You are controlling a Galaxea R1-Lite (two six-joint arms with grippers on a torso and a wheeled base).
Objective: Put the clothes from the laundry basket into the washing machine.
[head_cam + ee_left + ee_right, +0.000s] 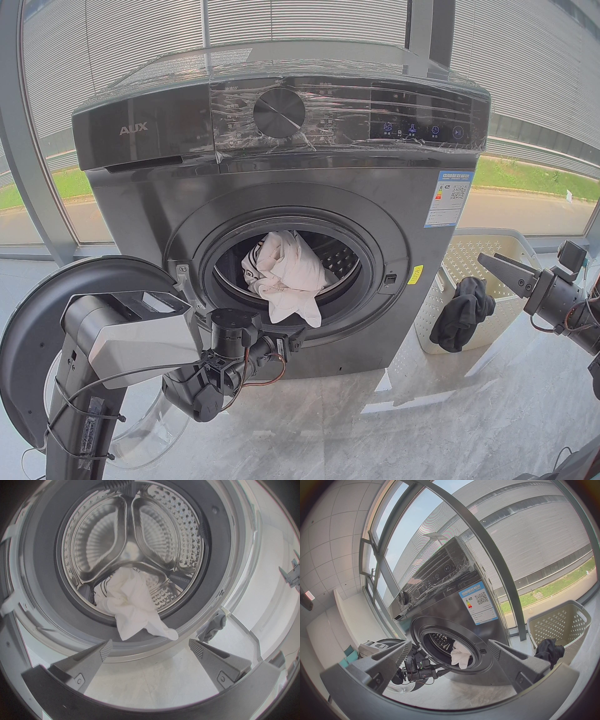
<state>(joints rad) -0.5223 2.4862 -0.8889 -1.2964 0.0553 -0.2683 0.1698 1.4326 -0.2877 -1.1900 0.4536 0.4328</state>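
A white garment (287, 272) (131, 605) (461, 655) lies in the washing machine's drum (125, 542), with one end hanging out over the door seal. My left gripper (295, 339) (150, 645) is just below and in front of the opening, open and holding nothing. A black garment (462, 312) (550, 652) hangs over the front rim of the white laundry basket (494, 250) (562, 620), to the right of the machine. My right gripper (490, 257) (449, 645) is up beside the basket's right side, open and holding nothing.
The machine's round door (37, 350) stands swung open to the left, close behind my left arm. The grey washing machine (281, 187) backs onto large windows. Bare pale floor (406, 425) stretches in front of the machine and basket.
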